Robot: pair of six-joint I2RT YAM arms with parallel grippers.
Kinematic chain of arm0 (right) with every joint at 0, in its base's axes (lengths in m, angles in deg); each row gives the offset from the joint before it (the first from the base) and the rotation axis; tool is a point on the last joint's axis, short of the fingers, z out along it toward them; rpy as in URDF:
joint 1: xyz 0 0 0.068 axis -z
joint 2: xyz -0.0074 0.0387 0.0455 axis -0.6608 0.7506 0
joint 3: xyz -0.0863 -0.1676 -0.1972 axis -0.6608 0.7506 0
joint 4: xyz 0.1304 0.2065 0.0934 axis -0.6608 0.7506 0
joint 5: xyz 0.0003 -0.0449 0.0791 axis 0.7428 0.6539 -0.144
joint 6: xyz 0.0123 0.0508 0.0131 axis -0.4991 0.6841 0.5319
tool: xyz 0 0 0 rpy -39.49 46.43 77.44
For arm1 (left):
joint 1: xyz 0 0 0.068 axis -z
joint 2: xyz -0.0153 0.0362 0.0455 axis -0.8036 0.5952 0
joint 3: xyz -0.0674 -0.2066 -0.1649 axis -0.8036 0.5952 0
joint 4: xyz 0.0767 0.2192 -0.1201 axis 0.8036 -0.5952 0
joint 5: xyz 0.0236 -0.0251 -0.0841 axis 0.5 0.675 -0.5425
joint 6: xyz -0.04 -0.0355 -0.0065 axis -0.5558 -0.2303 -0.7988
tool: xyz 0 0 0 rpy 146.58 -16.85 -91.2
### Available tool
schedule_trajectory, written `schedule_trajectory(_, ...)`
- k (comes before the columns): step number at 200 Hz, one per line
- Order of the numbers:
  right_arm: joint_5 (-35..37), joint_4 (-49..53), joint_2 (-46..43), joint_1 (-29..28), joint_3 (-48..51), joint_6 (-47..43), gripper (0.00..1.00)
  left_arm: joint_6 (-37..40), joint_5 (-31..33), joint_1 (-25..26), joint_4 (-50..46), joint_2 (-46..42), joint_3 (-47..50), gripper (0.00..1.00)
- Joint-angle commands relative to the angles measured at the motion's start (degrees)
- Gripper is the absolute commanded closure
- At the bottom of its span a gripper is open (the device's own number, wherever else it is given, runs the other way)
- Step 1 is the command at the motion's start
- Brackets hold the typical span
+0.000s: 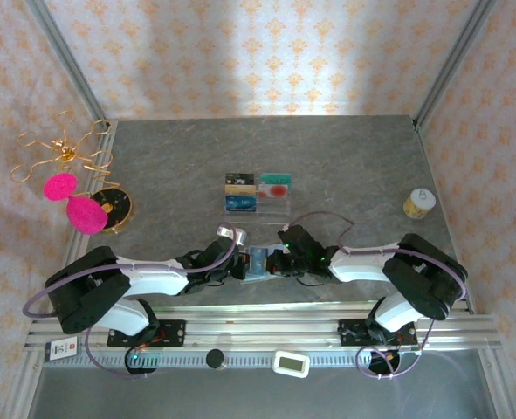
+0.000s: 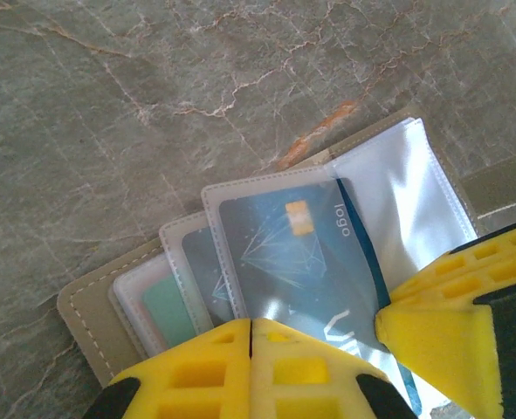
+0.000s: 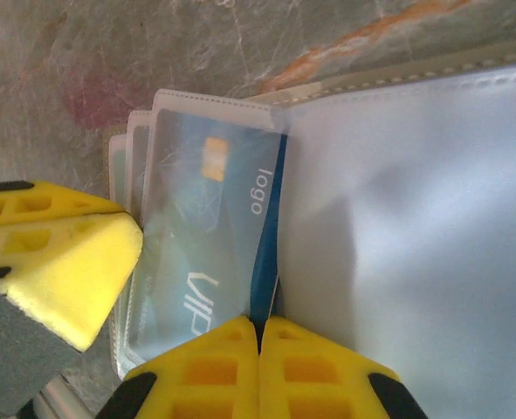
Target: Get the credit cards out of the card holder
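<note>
Card holder (image 1: 258, 264) lay open on the table (image 1: 354, 157), lining up, at 6 o'clock of the table's middle and right between the two arms. Its clear sleeves were fanned out. The top sleeve held the blue card (image 2: 284, 262) (gold chip, "logo" and "VIP" print), and a pale green card (image 2: 166, 310) sat in a lower sleeve. The blue card's dark edge stuck out of the sleeve on the side toward the blank lining.

Left gripper (image 2: 251, 330) came in from 9 o'clock, jaws pressed together on the edge of the sleeve stack. Right gripper (image 3: 259, 327) came in from 3 o'clock, jaws closed flat on the blue card's exposed edge. The yellow pads of both ended up near each other over the holder.

Clear tray (image 1: 258, 194) sat at 12 o'clock of the holder, apart from it, with cards in its compartments. Small jar (image 1: 419, 203) at 2 o'clock, near the table's edge. Gold wire stand (image 1: 61, 153) with pink puffs (image 1: 74, 201) at 10 o'clock.
</note>
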State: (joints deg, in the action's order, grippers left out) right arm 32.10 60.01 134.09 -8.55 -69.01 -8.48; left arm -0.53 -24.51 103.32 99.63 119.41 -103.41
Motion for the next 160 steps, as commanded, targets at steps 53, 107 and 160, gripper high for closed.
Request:
schedule_trajectory(53,6.7,1.3,-7.8,0.8,7.4,4.0,1.00,0.2,-1.2,-0.8,-5.5,0.5,1.8,1.00)
schedule_trajectory(107,6.5,-0.2,-8.7,0.3,7.2,2.9,1.00,1.1,0.3,0.0,-7.9,-9.0,-1.7,1.00)
schedule_trajectory(160,7.3,3.8,-10.7,0.0,2.9,-1.5,0.82,0.9,-1.7,1.8,-8.7,-5.7,-4.9,0.96)
